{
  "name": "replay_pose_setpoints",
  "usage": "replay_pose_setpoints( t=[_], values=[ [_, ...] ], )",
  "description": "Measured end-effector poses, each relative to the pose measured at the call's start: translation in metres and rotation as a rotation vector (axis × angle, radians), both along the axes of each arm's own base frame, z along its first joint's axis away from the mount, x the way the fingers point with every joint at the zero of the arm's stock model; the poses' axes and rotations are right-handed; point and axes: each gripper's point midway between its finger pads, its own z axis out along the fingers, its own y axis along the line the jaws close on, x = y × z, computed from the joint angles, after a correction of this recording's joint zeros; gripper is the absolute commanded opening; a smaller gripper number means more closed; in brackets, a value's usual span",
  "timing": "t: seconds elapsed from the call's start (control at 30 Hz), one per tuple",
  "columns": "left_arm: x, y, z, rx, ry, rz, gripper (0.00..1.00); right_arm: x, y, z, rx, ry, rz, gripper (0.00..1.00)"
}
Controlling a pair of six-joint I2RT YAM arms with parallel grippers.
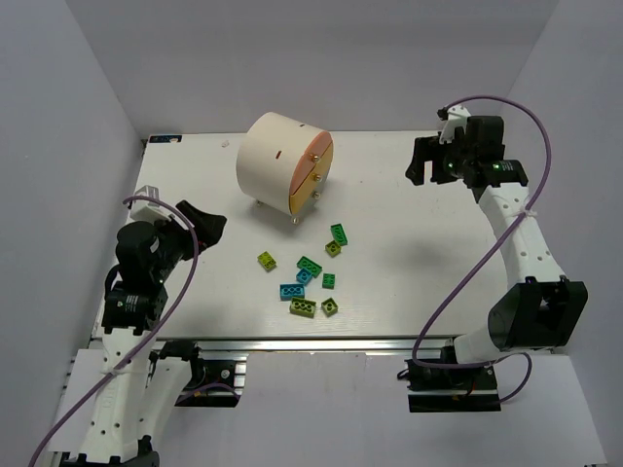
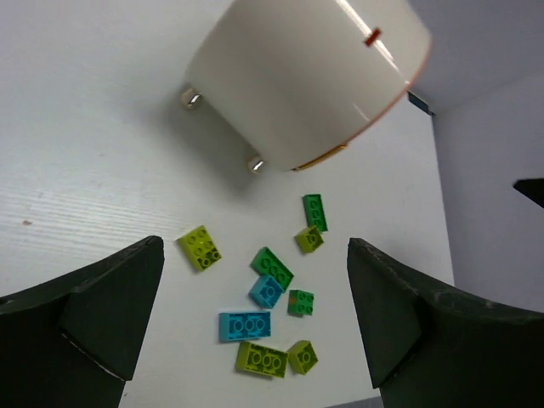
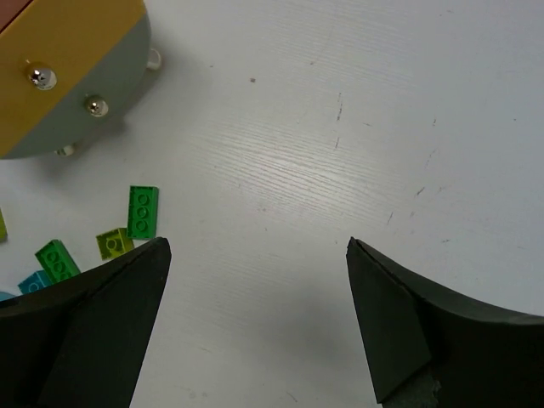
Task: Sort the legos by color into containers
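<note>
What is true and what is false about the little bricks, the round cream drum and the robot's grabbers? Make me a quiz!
1. The left gripper holds a brick. False: it is open and empty.
2. The cream cylindrical drum cabinet stands on short legs. True.
3. Its orange and olive-grey drawers are pulled out. False: they are shut.
4. Two cyan-blue studded plastic bricks lie on the white table. True.

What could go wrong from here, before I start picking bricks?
1. The dark green brick touches a small cyan brick. Closing on one will likely drag the other along.
2. The drawers look shut, with only small knobs to grip. Pulling one may slide or tip the drum on its short legs.
</note>
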Motion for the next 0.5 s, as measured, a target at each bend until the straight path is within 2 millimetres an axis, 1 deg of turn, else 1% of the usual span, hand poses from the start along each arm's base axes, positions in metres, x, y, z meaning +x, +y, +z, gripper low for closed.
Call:
replay_pose_setpoints(
  t=[0.07, 0.13, 0.23, 0.33, 0.4, 0.47, 0.5],
  values=[
    [-0.004, -0.009, 0.008, -0.011, -0.033, -0.053, 0.98, -0.001, 0.002, 0.002, 0.015, 0.009, 0.008, 0.89],
    [-0.007, -0.015, 0.010, -0.020, -0.045, -0.090, 0.98, -0.006, 0.007, 0.000, 0.026, 0.025, 0.045, 0.89],
    [-0.011, -0.021, 0.005, -0.033, -0.040, -0.129, 0.98, -0.014, 0.018, -0.006, 0.012, 0.035, 0.165, 0.89],
    [-0.014, -0.025, -0.003, -0.042, -0.025, -0.149, 0.98, -0.024, 0.035, -0.015, -0.012, 0.046, 0.326, 0.89],
    [-0.016, -0.027, -0.007, -0.050, -0.019, -0.159, 0.97, -0.027, 0.045, -0.019, -0.022, 0.041, 0.406, 0.89],
    [-0.017, -0.028, -0.009, -0.056, -0.017, -0.165, 0.93, -0.031, 0.058, -0.018, -0.012, 0.023, 0.496, 0.89],
    [-0.018, -0.029, -0.010, -0.059, -0.017, -0.168, 0.87, -0.034, 0.065, -0.017, 0.002, 0.016, 0.527, 0.89]
  ],
)
